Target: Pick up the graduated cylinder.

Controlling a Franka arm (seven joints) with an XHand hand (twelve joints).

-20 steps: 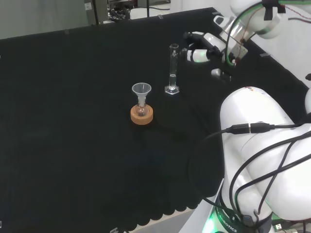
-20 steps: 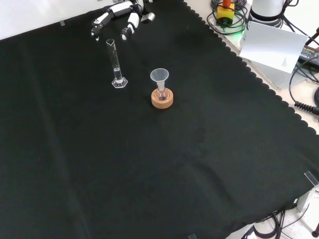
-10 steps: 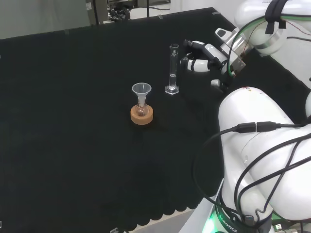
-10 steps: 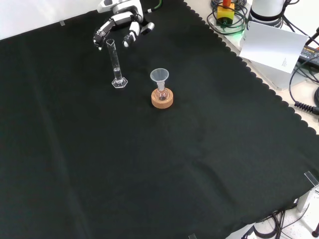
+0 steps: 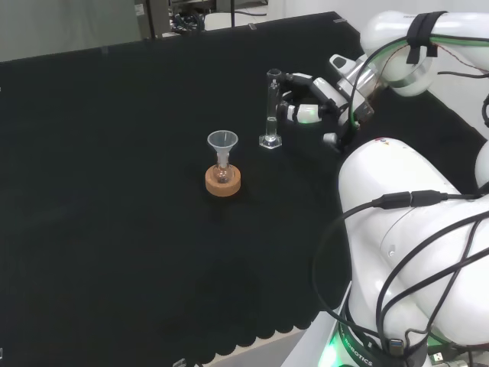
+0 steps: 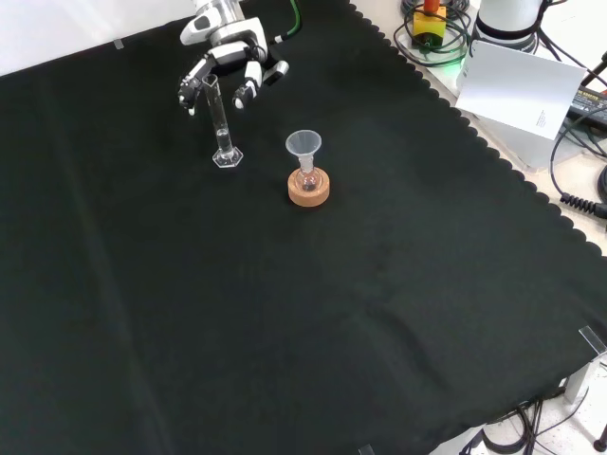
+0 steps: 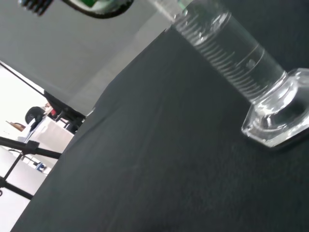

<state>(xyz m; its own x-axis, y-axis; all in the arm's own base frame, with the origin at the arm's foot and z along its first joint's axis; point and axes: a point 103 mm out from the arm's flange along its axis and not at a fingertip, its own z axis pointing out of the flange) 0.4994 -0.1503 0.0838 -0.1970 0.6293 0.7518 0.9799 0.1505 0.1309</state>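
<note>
**My hand beside the upright cylinder**

In the head view, going from the left, a small clear glass flask with a clear cone-shaped funnel (image 5: 222, 141) in its neck sits in a round tan cork ring stand (image 5: 223, 181) on the black cloth (image 5: 114, 191). To its right stands the tall, narrow, clear glass graduated cylinder (image 5: 271, 107), upright on its flat six-sided foot. Right of that, near the cylinder's upper half, is my black and white hand (image 5: 309, 103), and behind it the smooth white links of my arm (image 5: 397, 229) with black cables across them.

In the front view the cylinder (image 6: 220, 123) stands left of the funnel (image 6: 303, 144) and cork ring (image 6: 309, 188), well apart from them. My hand (image 6: 223, 62) comes in from the top, its fingers spread and gently bent on either side of the cylinder's top end. Whether any fingertip touches the glass I cannot tell; the fingers are not closed round it, and I hold nothing.

From my wrist, the cylinder (image 7: 231, 63) is close: fine ribbed graduation lines run along its clear wall, and its thick hexagonal foot rests flat on the finely woven black cloth (image 7: 145, 183).
</note>
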